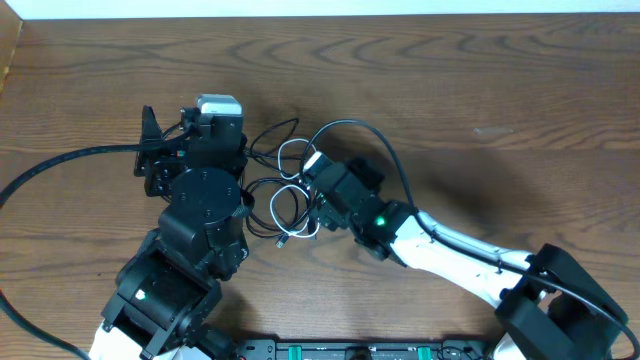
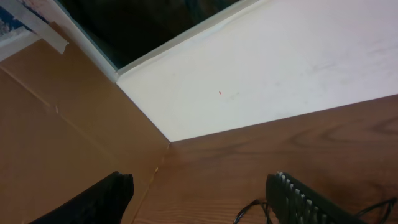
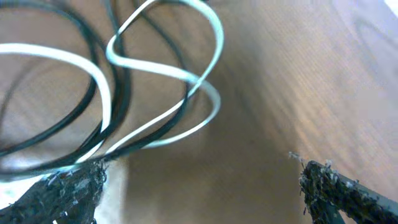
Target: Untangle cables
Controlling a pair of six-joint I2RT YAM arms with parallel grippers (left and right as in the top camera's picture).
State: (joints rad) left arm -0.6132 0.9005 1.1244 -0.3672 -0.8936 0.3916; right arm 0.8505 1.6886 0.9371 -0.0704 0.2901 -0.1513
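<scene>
My right gripper (image 3: 199, 186) is spread wide. The white cable (image 3: 155, 67) and black cable (image 3: 126, 74) loop ahead, seemingly brushing 1 finger (image 3: 74, 183). My left gripper (image 2: 199, 199), also spread, points away, so the right is nearer.

You have soft, even light from above on the table (image 1: 520, 90). The right arm (image 1: 450, 250) throws only a faint, broad shadow just beside itself. Your left wrist view is crisp on the pale wall (image 2: 280, 68). Your right wrist view is blurred: the white cable (image 3: 161, 68) and black cable (image 3: 122, 81) smear, the fingertips (image 3: 339, 190) stay sharp, and a dark shadow lies under the cables.
</scene>
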